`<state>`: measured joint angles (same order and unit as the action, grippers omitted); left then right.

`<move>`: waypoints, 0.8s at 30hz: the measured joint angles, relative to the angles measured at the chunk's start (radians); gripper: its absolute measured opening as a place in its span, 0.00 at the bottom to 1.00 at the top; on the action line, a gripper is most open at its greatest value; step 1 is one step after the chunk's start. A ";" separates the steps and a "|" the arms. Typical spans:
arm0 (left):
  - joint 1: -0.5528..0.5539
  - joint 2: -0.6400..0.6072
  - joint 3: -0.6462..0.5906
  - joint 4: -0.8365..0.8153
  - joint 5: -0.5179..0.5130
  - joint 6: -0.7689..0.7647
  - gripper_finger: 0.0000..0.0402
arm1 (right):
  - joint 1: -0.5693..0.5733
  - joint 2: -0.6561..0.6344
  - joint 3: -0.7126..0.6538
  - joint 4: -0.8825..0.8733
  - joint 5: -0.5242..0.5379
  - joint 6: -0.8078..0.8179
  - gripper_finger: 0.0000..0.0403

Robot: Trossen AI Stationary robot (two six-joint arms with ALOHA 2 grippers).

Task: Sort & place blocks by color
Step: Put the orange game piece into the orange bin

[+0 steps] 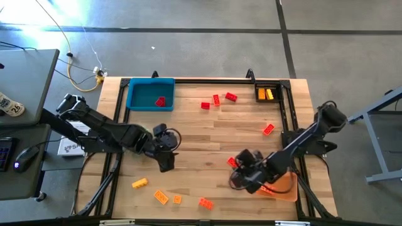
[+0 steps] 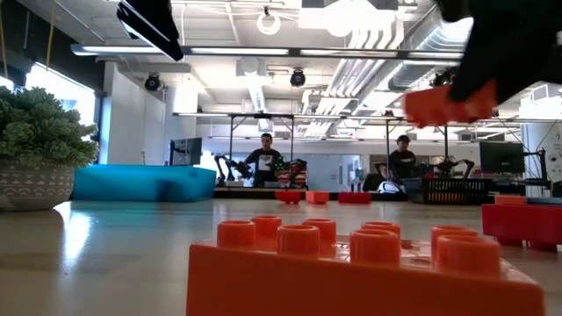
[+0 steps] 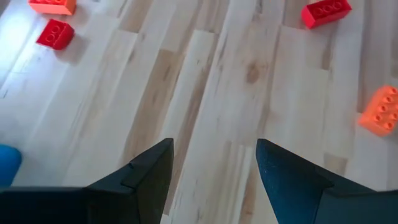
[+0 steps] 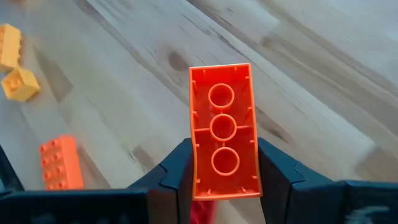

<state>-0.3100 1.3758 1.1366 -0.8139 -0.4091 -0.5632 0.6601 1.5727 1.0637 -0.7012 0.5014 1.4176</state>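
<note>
Right wrist view shows my right fingers (image 4: pixel 224 180) clamping an orange block (image 4: pixel 224 130) underside-up above the surface (image 4: pixel 124 81), lifted clear for carrying to its tray; my left fingers (image 3: pixel 214 171) hover spread, empty.

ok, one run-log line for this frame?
left gripper: open, empty, over bare wood | right gripper: shut on orange studded plastic brick, lifted | blue plastic tray: one red brick inside

Abt 12 blocks (image 1: pixel 231 96) vis., 3 trays (image 1: pixel 151 81), 1 plant (image 2: pixel 39 132).
</note>
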 joint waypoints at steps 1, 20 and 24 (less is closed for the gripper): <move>0.005 0.000 0.000 0.000 0.000 0.000 0.54 | 0.014 -0.014 0.000 -0.025 0.000 0.021 0.27; 0.009 0.000 0.000 -0.001 0.008 -0.010 0.54 | 0.301 -0.142 0.001 -0.398 -0.116 0.373 0.27; 0.009 0.000 0.000 -0.001 0.016 -0.063 0.54 | 0.372 -0.140 0.001 -0.423 -0.179 0.450 0.27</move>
<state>-0.3012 1.3759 1.1366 -0.8148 -0.3935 -0.6264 1.0318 1.4330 1.0645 -1.1238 0.3225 1.8677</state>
